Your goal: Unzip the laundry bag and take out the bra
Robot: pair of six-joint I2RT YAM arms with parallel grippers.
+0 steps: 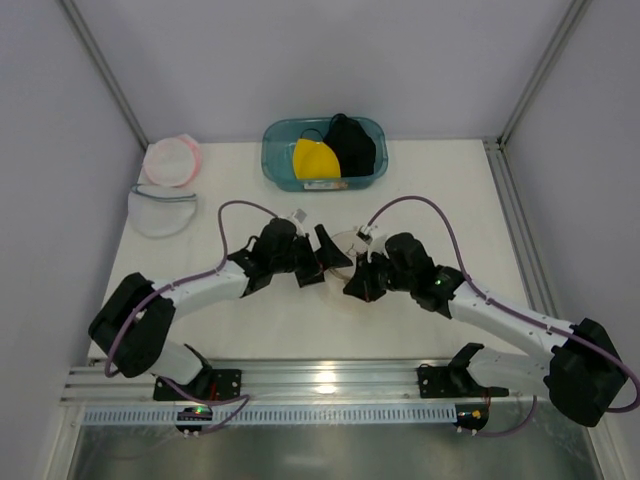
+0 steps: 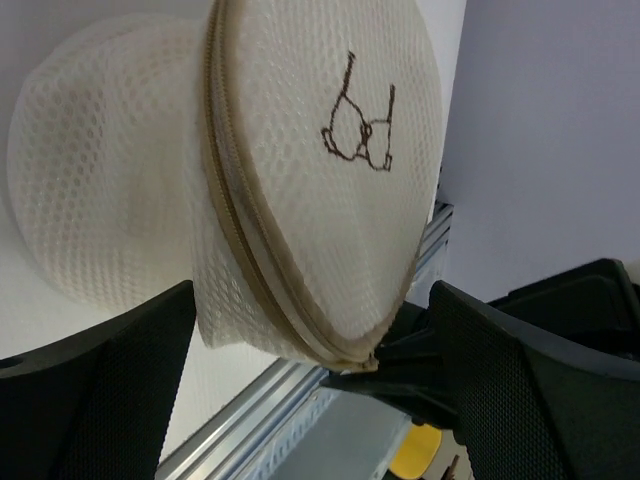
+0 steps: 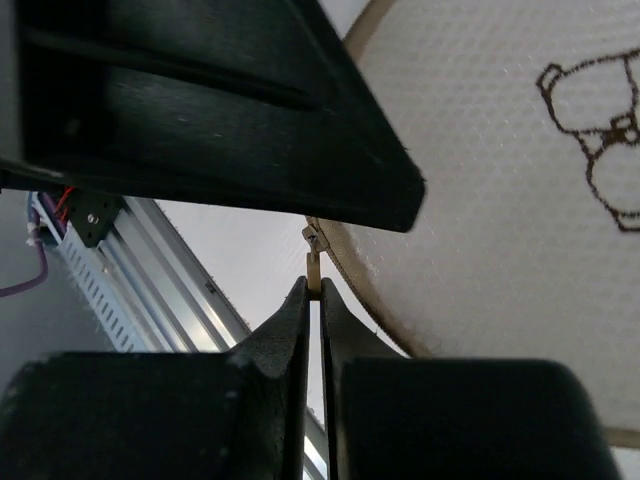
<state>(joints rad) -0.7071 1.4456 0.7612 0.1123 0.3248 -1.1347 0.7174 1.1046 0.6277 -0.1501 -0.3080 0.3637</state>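
Laundry bag: the cream mesh laundry bag (image 1: 345, 247) sits mid-bench between my two grippers; from my left wrist camera it (image 2: 300, 190) stands on edge, tan zipper rim running down its side, brown stitched mark facing out.
Left gripper: my left gripper (image 1: 322, 258) is spread wide, its two fingers (image 2: 90, 400) on either side of the bag's lower edge; I cannot tell whether the pads actually touch the mesh.
Right gripper: my right gripper (image 3: 315, 300) is pinched nearly closed, its tips narrow on the small metal zipper pull (image 3: 313, 262) at the bag's rim.
Zipper: the tan zipper (image 2: 250, 260) looks closed along the stretch I can see, ending at the pull near the bottom edge.
Bra: I cannot see the cream bra; the mesh hides whatever is inside the bag.
Bench: white bench (image 1: 420, 190), with a teal bin (image 1: 275, 160) at the far edge.
Bin contents: a yellow cup-shaped garment (image 1: 314, 158) beside a black one (image 1: 352, 143).
Other pouches: a white-and-pink round pouch (image 1: 170, 160) at the far left, and a translucent grey-rimmed pouch (image 1: 163, 211) just in front of it, both well apart from my arms.
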